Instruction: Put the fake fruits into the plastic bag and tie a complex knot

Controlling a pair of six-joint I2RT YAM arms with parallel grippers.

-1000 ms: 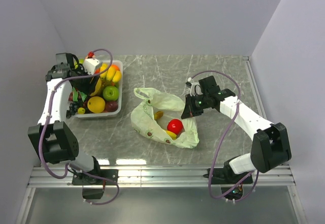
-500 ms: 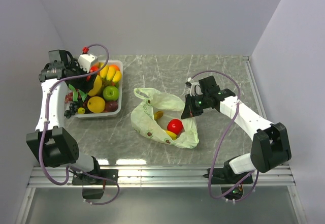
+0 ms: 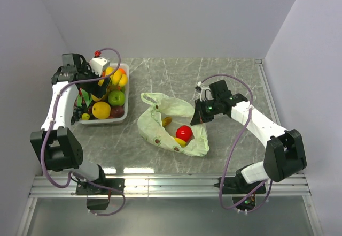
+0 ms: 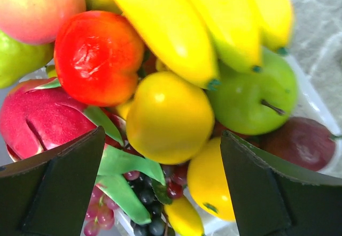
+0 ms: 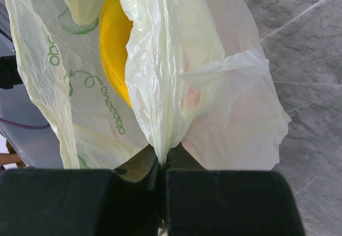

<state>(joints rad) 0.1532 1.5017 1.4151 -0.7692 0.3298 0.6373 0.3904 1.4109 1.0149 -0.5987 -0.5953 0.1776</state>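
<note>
Right wrist: right gripper clamps a gathered fold of the plastic bag.

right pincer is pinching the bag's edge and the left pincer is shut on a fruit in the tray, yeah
No: the left pincer is open. The left wrist view shows its fingers spread over the fake fruits, gripping none. The right pincer does pinch the plastic bag edge.

- plastic bag: 1
- clear tray: 1
- fruits seen in bag: 3
  - red apple: 1
  - yellow piece: 1
  - orange-brown piece: 1
- tray:
  - green apple: 1
  - dragonfruit: 1
  - grape bunch: 1
  - banana bunch: 1
  - peach: 1
- tray total: can't tell, pile overlaps
</note>
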